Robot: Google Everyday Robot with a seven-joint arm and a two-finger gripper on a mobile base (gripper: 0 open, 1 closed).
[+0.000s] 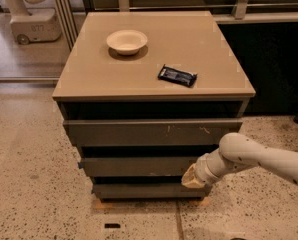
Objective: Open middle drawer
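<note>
The middle drawer point(139, 166) is a plain dark grey-brown flat front, below the widest front with pale scratch marks point(149, 132) and above the narrowest front point(139, 190). My white arm reaches in from the right. My gripper point(190, 178) is at the right end of the middle drawer front, near its lower edge, at the gap above the lowest front.
A tan cabinet top point(89, 79) holds a pale bowl point(127, 41) and a dark snack packet point(177, 75). Speckled floor surrounds the cabinet. A glass partition frame point(64, 14) stands at the back left, and a dark wall point(279, 59) at the right.
</note>
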